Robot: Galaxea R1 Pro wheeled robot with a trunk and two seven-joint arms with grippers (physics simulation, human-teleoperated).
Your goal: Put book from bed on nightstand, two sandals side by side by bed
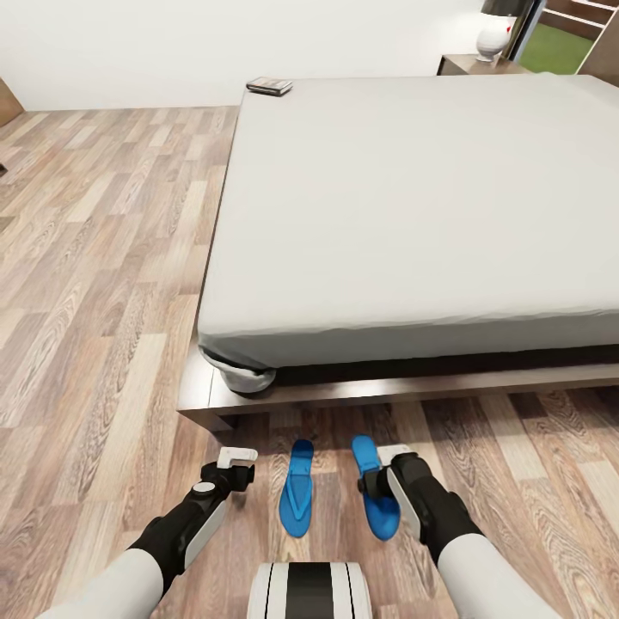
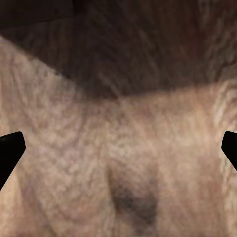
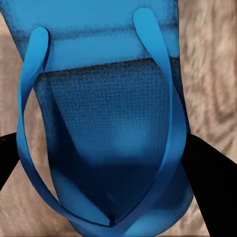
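Setting the sandals beside the bed (image 1: 413, 391) is the step judged to be in hand. The right gripper (image 1: 378, 481) is placed low over the right sandal (image 1: 375, 490), and in the right wrist view the 2 dark fingers (image 3: 212, 168) are seen on either side of the blue sole (image 3: 113, 148), spread about as wide as the sole; whether they press on it or merely bracket it cannot be told. The left sandal (image 1: 297, 499) lies on the wood floor (image 1: 86, 344) just to the left of that gripper, roughly parallel to its mate and slightly apart from it, between the 2 grippers. The left gripper (image 1: 234, 468) is held over bare floor with its fingers (image 2: 10, 150) wide apart and nothing between them. Both sandals lie near the bed frame, so the pair is judged nearly placed. The book (image 1: 269, 85) rests far ahead of both grippers, at the far left corner of the mattress, with a nightstand (image 1: 473, 64) and its lamp (image 1: 499, 30) beyond the far right side. Next, a release and lift clear of the right sandal is called for, then a drive around the bed toward the book.
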